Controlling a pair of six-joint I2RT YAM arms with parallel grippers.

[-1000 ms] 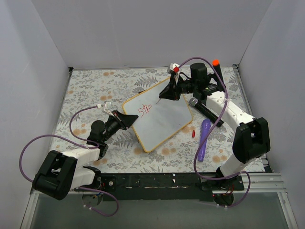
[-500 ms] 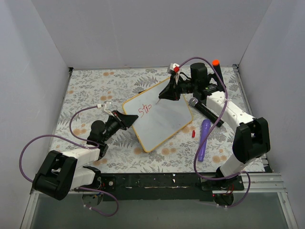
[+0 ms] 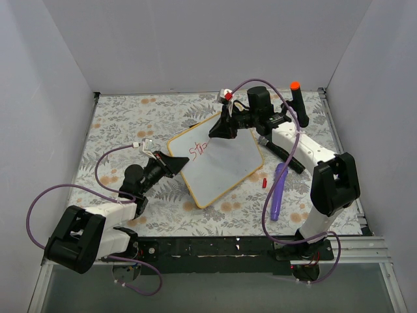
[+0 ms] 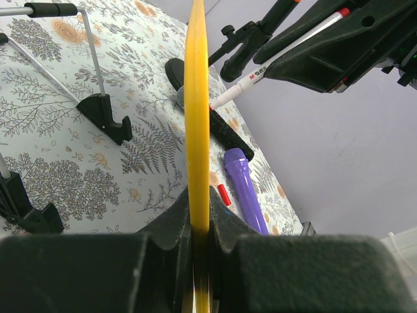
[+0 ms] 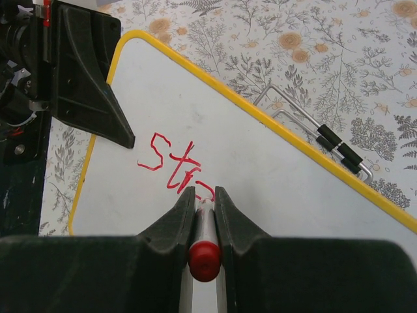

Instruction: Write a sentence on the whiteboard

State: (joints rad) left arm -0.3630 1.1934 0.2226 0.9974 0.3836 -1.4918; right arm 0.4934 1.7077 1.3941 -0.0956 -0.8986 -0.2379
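1. My left gripper [image 4: 199,225] is shut tight on the whiteboard [image 3: 228,168], pinching its yellow frame at the left side; in the left wrist view the whiteboard runs edge-on straight out from between my jaws
2. My right gripper [image 5: 201,192] is clamped round the marker [image 5: 205,225], with the red end toward my wrist and the tip aimed down at the whiteboard's face
3. The whiteboard is held up above the flowered table [image 3: 117,124], turned cornerwise, and my right gripper hangs over its far corner
4. The sentence [image 5: 171,163] is only begun: red letters reading roughly "Str", close to the whiteboard's far-left edge and just past the left gripper's black jaw
5. The marker tip sits at the last red stroke, tucked under my own right jaws, so I cannot see the contact itself; from the left wrist view I judge it to be touching the whiteboard or very nearly so
6. The letters run parallel to the whiteboard's far edge, leading away from the left gripper, and bare white lies beyond the last stroke
7. So I judge the next letter goes along that same line, my right arm doing the travelling and my left only steadying the whiteboard
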